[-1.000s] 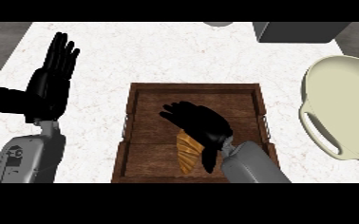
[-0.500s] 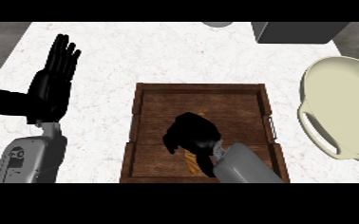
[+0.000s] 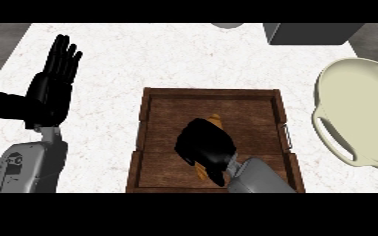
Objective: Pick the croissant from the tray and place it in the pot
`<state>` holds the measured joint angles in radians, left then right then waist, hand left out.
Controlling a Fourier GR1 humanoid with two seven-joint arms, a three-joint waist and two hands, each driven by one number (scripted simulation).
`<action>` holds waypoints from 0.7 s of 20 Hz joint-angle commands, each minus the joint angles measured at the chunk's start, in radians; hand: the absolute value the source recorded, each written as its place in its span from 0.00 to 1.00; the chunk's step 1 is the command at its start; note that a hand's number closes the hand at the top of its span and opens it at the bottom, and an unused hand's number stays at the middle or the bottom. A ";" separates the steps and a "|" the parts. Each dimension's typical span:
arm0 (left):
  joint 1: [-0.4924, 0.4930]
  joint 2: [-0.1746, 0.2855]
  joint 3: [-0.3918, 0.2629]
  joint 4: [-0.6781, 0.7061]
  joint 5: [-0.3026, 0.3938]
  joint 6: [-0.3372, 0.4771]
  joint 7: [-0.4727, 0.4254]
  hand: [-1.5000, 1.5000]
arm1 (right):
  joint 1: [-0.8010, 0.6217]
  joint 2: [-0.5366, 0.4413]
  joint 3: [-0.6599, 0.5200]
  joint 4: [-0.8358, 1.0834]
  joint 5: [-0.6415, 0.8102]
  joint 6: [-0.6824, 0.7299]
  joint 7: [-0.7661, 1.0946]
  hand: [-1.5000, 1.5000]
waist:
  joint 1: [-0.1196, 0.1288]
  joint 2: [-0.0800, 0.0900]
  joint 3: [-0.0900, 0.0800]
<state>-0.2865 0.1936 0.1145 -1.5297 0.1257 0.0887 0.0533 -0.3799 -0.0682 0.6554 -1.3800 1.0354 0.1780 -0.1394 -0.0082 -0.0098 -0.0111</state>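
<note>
Head view: the right hand (image 3: pixel 208 147) is curled round the croissant (image 3: pixel 214 118) in the middle of the wooden tray (image 3: pixel 255 111), and it should lift straight up over its rim before swinging right to the cream pot (image 3: pixel 347 102), while the left hand (image 3: pixel 50 87) rests open at left.

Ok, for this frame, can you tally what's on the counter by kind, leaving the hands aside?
Tray: 1, brown wood
Croissant: 1, in the tray, mostly hidden under the right hand
Pot: 1, cream, right of the tray
Grey things at the far edge: 2, a box and a rounded thing cut off by the view
Total: 5
</note>
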 commanded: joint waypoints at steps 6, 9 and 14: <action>0.010 -0.003 0.001 -0.016 0.003 -0.002 -0.003 0.50 | -0.106 0.067 -0.354 0.098 0.066 -0.155 0.522 1.00 | 0.013 0.020 0.008; 0.006 -0.018 -0.023 -0.017 -0.015 0.006 -0.005 0.50 | -0.196 0.068 -0.444 0.125 0.123 -0.225 0.738 1.00 | 0.027 0.020 0.008; -0.005 -0.009 -0.014 -0.001 -0.009 0.000 0.001 0.50 | -0.352 0.068 -0.524 0.193 0.355 -0.309 1.078 1.00 | 0.033 0.016 0.007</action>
<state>-0.2901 0.1831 0.0992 -1.5407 0.1188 0.0896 0.0561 -0.6289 -0.0034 0.2072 -1.2325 1.2570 -0.0726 0.7026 0.0196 0.0069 -0.0039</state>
